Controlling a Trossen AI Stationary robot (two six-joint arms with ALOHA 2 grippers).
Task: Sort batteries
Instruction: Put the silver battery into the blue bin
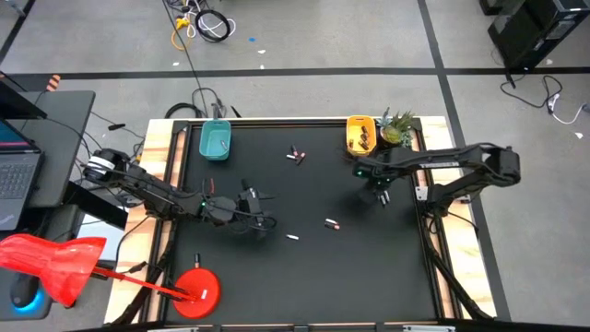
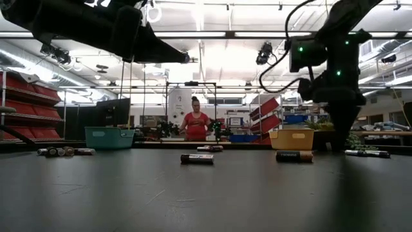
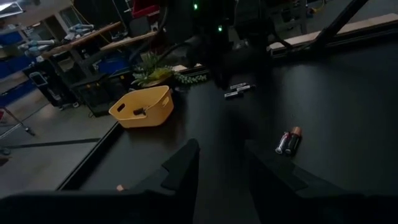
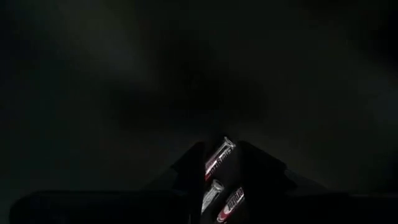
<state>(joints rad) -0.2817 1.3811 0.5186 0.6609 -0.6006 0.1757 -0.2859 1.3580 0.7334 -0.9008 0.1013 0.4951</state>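
Batteries lie loose on the black table: about three (image 1: 295, 155) at the far middle, a pair and a single one nearer the middle. My left gripper (image 1: 263, 219) hovers open left of centre, nearly level, nothing between its fingers (image 3: 186, 165). My right gripper (image 1: 378, 192) points down at the far right, open. A few silvery and red batteries (image 4: 219, 157) show in the gap between its fingers, apparently lying on the table (image 3: 239, 90); I cannot tell whether it touches them. A teal tray (image 1: 215, 140) and a yellow tray (image 1: 360, 134) stand at the far edge.
A small plant (image 1: 396, 129) stands right of the yellow tray. A red disc (image 1: 198, 288) sits at the near left corner. A desk with a laptop (image 1: 18, 171) is off the left edge. A person (image 2: 195, 125) stands beyond the far edge.
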